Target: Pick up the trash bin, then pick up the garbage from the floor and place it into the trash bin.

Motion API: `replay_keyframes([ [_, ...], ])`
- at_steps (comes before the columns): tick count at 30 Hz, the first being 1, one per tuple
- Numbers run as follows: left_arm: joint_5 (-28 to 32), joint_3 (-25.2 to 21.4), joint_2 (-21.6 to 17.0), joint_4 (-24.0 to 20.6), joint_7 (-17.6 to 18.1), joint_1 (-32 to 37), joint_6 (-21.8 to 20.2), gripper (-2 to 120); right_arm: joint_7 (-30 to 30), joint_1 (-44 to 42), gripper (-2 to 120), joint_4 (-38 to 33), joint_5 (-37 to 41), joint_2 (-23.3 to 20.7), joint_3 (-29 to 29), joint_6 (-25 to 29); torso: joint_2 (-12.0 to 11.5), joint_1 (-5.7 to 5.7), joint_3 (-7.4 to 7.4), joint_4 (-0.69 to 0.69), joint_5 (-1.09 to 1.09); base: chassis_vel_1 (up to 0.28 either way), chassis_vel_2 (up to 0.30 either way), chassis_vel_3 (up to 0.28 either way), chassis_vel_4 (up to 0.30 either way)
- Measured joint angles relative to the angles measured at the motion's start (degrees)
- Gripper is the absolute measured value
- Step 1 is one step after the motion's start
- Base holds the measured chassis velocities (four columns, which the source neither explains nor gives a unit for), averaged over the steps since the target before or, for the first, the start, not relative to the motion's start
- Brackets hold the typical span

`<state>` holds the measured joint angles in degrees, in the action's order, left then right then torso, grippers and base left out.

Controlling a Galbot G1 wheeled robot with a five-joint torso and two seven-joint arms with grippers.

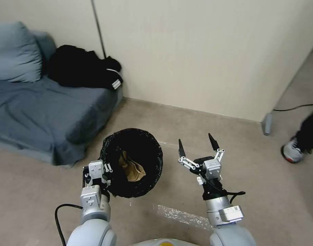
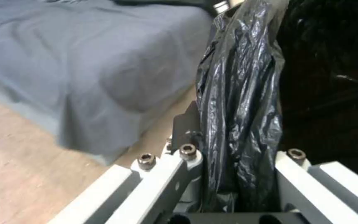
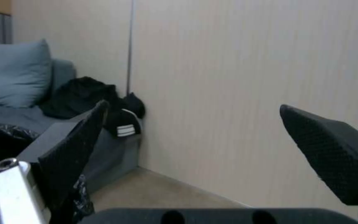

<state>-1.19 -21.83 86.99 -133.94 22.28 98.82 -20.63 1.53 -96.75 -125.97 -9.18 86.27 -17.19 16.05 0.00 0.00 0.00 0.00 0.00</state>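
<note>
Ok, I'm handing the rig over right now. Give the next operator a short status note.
Left gripper: shut on the trash bin, clamped on its bag-lined rim and holding it above the floor, beside the sofa.
Right gripper: open, holding nothing, in the air to the bin's right.
Done: bin picked up; tan paper bag is inside.
Left: no other garbage is visible on this stretch of floor, so check elsewhere.
</note>
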Motion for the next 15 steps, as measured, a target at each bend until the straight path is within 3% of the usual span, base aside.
replay_keyframes([
  [15,-0.36,0.23,-0.02,0.00,-0.10,-0.04,0.02,1,0.45,-0.04,100,0.21,-0.97,0.29,0.48,-0.53,0.00,0.01,0.00,0.00,0.00,0.124,0.121,0.123,0.119],
])
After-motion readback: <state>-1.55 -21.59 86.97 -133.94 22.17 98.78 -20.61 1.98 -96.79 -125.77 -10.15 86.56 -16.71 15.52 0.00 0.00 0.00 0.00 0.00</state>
